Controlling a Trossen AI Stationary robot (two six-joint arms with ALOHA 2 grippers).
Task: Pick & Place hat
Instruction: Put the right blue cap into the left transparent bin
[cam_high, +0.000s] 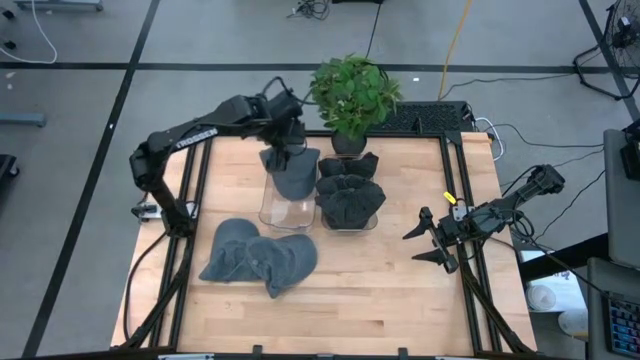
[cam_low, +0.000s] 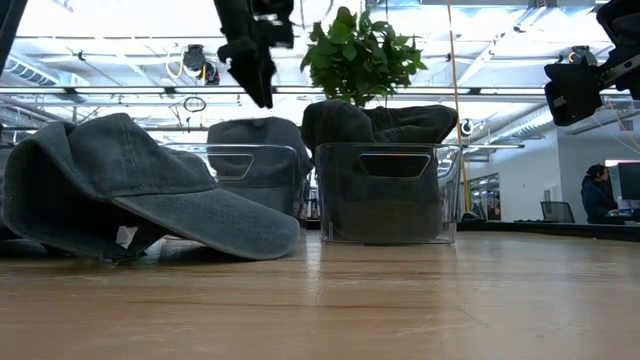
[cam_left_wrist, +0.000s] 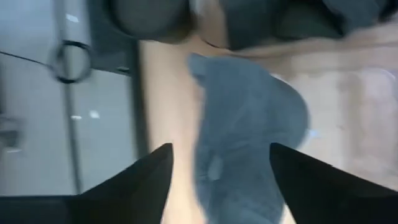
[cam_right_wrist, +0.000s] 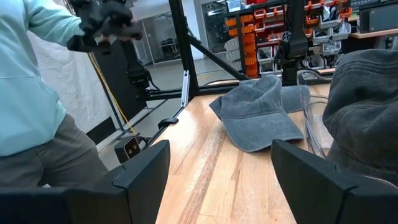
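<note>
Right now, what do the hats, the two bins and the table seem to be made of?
The hats look like washed grey cotton or denim: matte, soft, creased, with faded seams. The left bin and right bin seem to be clear hard plastic, glossy, since the hats inside show through their walls. The table appears to be light wood, probably butcher block, with visible strips and grain.

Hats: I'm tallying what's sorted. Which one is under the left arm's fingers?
The hat draped over the left clear bin's far rim; others fill the right bin or lie on the table.
</note>
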